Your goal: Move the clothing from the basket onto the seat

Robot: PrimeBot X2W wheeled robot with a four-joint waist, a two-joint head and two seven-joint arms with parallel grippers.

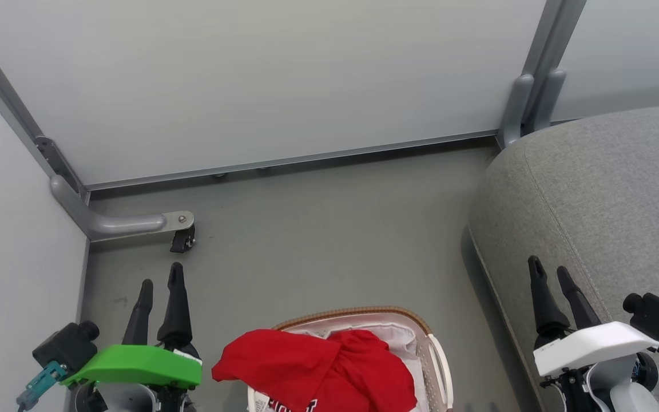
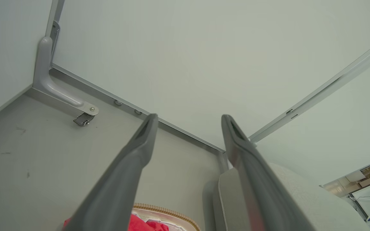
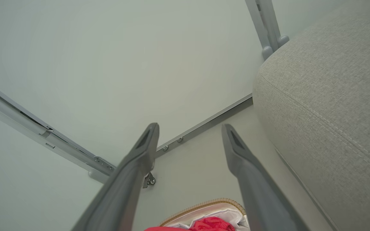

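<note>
Red clothing [image 1: 318, 369] lies heaped in the basket [image 1: 435, 357], spilling over its left rim; white lettering shows at the bottom edge. The basket stands on the floor at the bottom middle, brown rim and white lining showing. The grey seat [image 1: 598, 194] fills the right side. My left gripper [image 1: 161, 283] hangs open to the left of the basket with nothing between its fingers. Over the seat's front edge my right gripper [image 1: 548, 268] is open and empty too. The left wrist view catches the clothing [image 2: 140, 224] and the seat [image 2: 233, 199]; the right wrist view catches the basket [image 3: 204, 205] and the seat [image 3: 326, 106].
Pale partition panels [image 1: 261, 74] close off the back and left. A metal foot with a caster [image 1: 183, 239] juts onto the grey floor [image 1: 329, 229] near my left gripper. Another partition post [image 1: 527, 103] stands by the seat's far corner.
</note>
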